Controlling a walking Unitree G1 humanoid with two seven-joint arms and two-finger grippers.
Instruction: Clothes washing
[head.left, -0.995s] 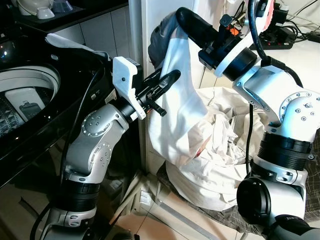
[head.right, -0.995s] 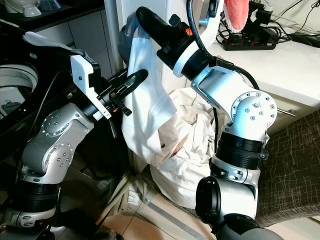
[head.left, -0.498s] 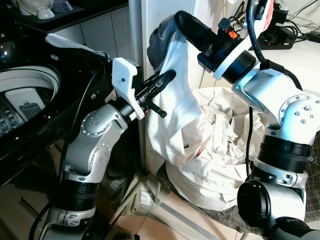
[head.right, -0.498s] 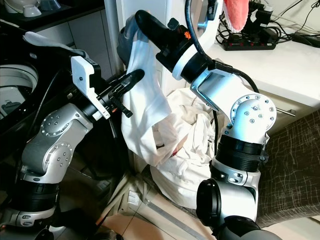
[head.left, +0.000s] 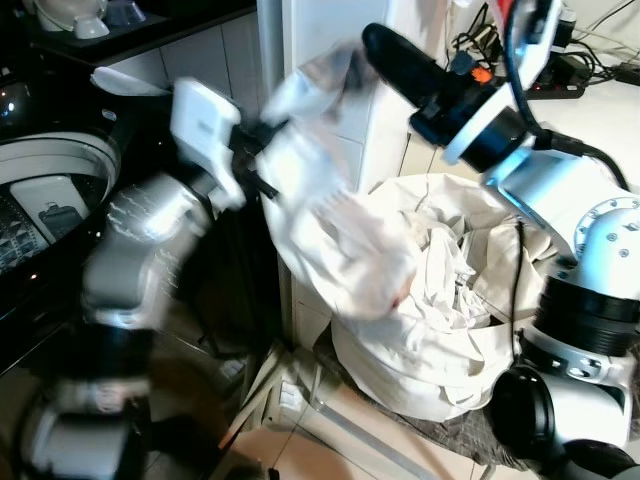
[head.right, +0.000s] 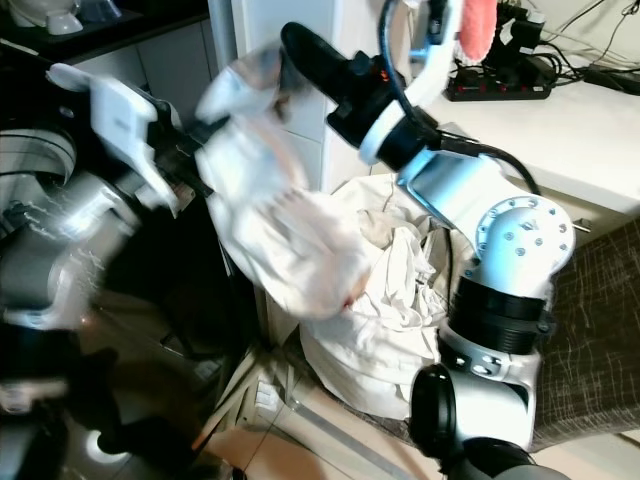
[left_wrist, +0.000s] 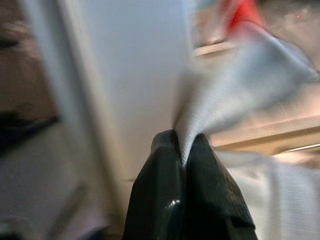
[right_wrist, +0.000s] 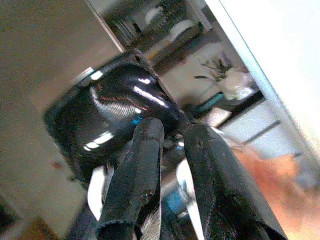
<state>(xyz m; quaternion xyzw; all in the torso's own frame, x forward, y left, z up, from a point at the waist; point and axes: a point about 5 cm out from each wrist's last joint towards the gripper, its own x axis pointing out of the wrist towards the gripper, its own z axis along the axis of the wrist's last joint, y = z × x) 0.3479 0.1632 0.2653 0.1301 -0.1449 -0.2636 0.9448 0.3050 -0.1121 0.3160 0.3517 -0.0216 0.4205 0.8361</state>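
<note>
1. Between the two arms, mid-air, hangs the white garment (head.left: 330, 220): its top edge is clamped in the left gripper (left_wrist: 184, 150), fingers pressed together on the cloth, and its lower part sags against the laundry pile (head.left: 440, 290) in the white bag (head.left: 430, 370).
2. Right gripper (head.left: 385, 45) sits up beside the white cabinet panel (head.left: 320, 30), just right of the garment. Its fingers (right_wrist: 145, 160) look slightly apart with no cloth between them, so you're carrying on the left arm only.
3. Washer opening (head.left: 40, 190) is to your left, well apart from the bag. My read: you're mid-transfer toward it.
4. To do it well, lift higher before you swing further; the hem looks likely to drag more of the pile out.
5. Keep the clamp tight. The hold is on a thin edge and could slip.
6. Versus 0.5 s ago: the left arm has swung left, now motion-blurred; the garment has left the right gripper and followed the left; the right arm has barely moved.
</note>
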